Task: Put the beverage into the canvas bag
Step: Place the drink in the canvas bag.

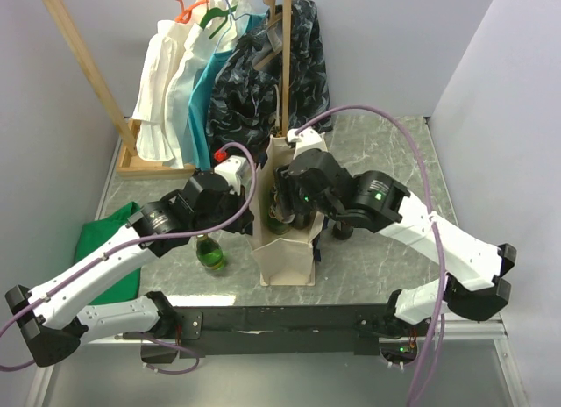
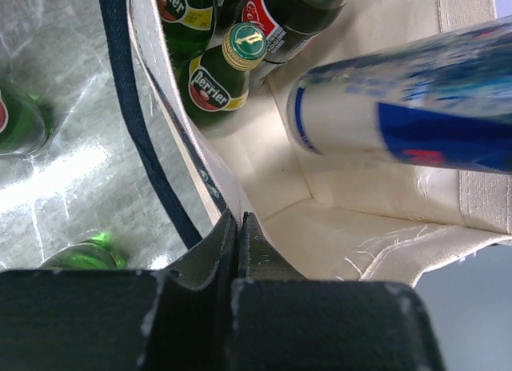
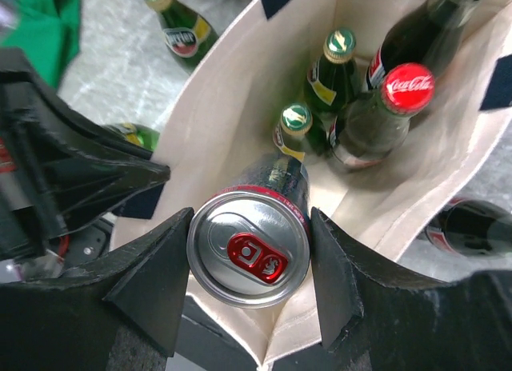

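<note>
The cream canvas bag with navy trim stands upright mid-table. My left gripper is shut on its left rim, one finger inside and one outside the wall. My right gripper is shut on a blue and silver beverage can with a red tab, held top-up in the bag's mouth, above the bag's floor. The can also shows in the left wrist view. In the top view the right gripper sits over the opening. Inside stand two Perrier bottles and two Coca-Cola bottles.
Green bottles stand on the table left of the bag, and a dark bottle stands to its right. A green cloth lies at the left edge. A wooden clothes rack with hung garments stands behind.
</note>
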Robot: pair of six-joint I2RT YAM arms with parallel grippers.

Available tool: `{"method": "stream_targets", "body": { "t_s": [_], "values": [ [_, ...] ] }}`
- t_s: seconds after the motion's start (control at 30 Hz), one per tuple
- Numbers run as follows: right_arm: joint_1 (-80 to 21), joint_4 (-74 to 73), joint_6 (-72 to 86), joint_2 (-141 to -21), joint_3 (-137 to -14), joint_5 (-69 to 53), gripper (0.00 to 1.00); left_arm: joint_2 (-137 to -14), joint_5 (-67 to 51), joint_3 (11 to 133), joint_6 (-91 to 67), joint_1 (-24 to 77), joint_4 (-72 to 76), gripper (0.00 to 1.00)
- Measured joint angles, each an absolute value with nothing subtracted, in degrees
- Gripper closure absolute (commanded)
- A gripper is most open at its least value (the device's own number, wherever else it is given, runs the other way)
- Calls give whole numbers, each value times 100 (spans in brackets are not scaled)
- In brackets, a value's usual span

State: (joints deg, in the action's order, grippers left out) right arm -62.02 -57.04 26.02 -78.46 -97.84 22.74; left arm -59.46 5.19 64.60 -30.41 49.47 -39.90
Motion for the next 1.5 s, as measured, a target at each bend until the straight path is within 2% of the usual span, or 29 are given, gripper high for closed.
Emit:
{"method": "stream_targets", "body": {
  "t_s": [0.67, 1.5],
  "values": [
    [-6211, -5092, 2655, -8200, -8750, 2014, 100, -6077, 283, 6460, -2910, 4947, -3745, 99],
    [-6211, -4351, 2606, -8359, -8202, 1761, 100, -6099, 287, 6460, -2834, 4947, -3717, 99]
  ]
}}
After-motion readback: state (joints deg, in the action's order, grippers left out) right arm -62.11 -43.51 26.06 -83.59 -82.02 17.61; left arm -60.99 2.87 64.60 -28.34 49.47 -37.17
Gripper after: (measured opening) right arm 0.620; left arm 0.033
